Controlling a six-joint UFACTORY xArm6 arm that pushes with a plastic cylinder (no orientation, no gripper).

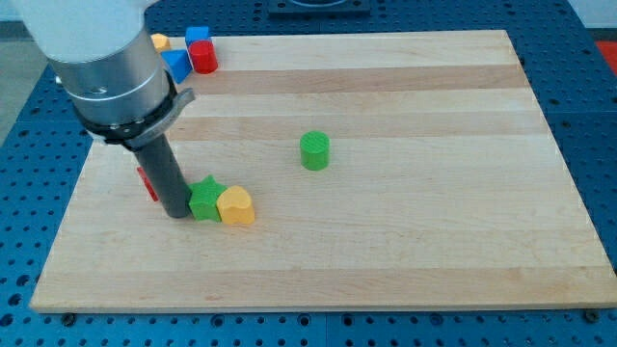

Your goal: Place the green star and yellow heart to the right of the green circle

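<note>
The green star [204, 199] is sitting low on the view's left, touching the yellow heart [236, 206] on its right. We are resting my tip [177, 213] against the star's left side; our arm has no fingers. The green circle [314, 151] is standing well apart, up and right. A red block [147, 183] is peeking out behind our rod. At the wooden board's [434, 241] top left corner, blue [198, 37], red [203, 57], blue [176, 64] and yellow [159, 42] blocks are clustering.

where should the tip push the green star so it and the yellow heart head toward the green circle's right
Push the green star on its left face, from the view's left, where my tip already sits. The yellow heart touches its right side, so both should slide together rightward, passing below the green circle.
</note>
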